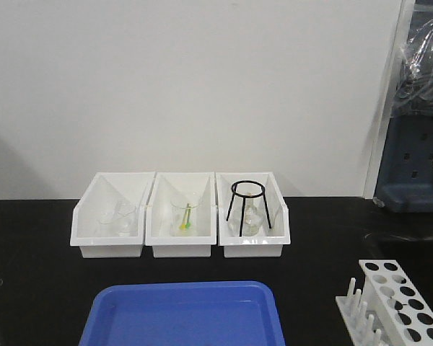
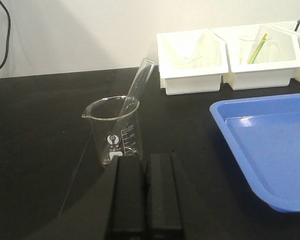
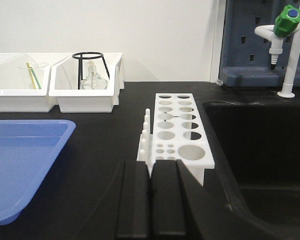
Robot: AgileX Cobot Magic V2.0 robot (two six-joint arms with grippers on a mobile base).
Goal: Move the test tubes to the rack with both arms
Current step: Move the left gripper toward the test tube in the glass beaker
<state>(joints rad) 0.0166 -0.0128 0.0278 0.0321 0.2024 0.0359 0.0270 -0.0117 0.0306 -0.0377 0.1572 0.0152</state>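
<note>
**Bench contents, left to right**

1. Glass beaker, graduated, upright on the black bench, well left of the tray. It holds one test tube, leaning against the rim with its open mouth up and to the right. No other test tube shows.
2. Left gripper: jaws pressed together, grasping nothing, low and just in front of the beaker.
3. Three white open-fronted bins along the back wall.
   - Left bin: clear glassware, too faint to name.
   - Middle bin: small beaker with a yellow and a green rod.
   - Right bin: black tripod stand over a round flask.
4. Blue tray, shallow, nothing in it, centre front.
5. Right gripper: jaws pressed together, grasping nothing, just in front of the rack.
6. White test tube rack, upright pegs on its left side. Every visible hole is unfilled.
7. Black sink, just right of the rack, with a green-capped tap behind it.

**Step in hand:** judged to be the start, since no tube is in the rack and neither arm is holding one.

**Next move calls for:** the left jaws to part, rise and close on the tube's upper length above the beaker rim. They should then draw it out along its lean so the beaker does not tip. A hand-over across the tray to the right arm looks likely.
</note>
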